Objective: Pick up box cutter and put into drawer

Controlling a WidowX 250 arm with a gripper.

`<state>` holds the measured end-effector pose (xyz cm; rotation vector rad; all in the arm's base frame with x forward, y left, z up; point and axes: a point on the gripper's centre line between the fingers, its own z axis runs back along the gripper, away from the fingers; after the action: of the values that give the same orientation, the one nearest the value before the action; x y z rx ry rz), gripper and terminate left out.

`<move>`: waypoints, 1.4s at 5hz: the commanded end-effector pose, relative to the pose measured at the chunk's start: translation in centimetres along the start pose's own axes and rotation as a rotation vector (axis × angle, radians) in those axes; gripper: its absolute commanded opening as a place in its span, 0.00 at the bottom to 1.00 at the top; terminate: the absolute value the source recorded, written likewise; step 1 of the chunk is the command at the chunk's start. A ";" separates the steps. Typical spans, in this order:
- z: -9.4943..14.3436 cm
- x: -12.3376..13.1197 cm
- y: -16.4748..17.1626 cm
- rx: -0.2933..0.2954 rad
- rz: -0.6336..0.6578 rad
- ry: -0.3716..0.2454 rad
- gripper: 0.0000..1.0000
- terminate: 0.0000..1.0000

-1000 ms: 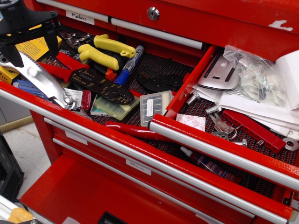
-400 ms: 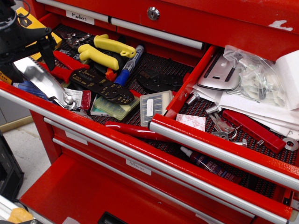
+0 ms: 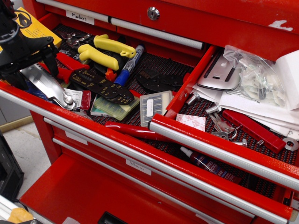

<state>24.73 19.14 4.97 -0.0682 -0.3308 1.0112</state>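
The box cutter (image 3: 49, 87), a long flat silver-grey tool, lies slanted at the left front of the wider red drawer, its tapered tip with the screw pointing right. My black gripper (image 3: 33, 71) is low over its upper left end and hides the round hole. It is open, with one finger on each side of the handle. The narrower red drawer (image 3: 219, 148) stands open at the right, with a chrome front bar, black mesh liner, white papers (image 3: 254, 105), a clear plastic bag (image 3: 252, 72) and keys (image 3: 219, 126).
The wider drawer also holds yellow-handled pliers (image 3: 105, 50), a red-handled tool (image 3: 70, 65), a black crimper (image 3: 100, 86), a blue marker (image 3: 128, 67), a yellow box (image 3: 35, 28) and clear cases (image 3: 152, 106). A red flat bar (image 3: 252, 129) lies in the narrower drawer.
My gripper has come down and slightly left, from above the drawer to around the box cutter's upper end. The box cutter has not moved.
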 end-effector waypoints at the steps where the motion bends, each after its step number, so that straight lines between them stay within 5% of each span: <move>1: -0.2 -0.3 -0.4 0.017 0.005 -0.018 0.00 0.00; 3: 8.2 0.5 -3.6 0.216 -0.024 -0.026 0.00 0.00; 5: 17.1 -4.0 -10.2 0.378 0.039 0.023 0.00 0.00; 6: 19.6 -6.7 -13.6 0.410 0.131 0.197 0.00 0.00; 7: 20.3 -10.1 -16.4 0.376 0.224 0.346 0.00 0.00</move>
<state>26.86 -2.40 23.64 0.0533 0.2423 1.2300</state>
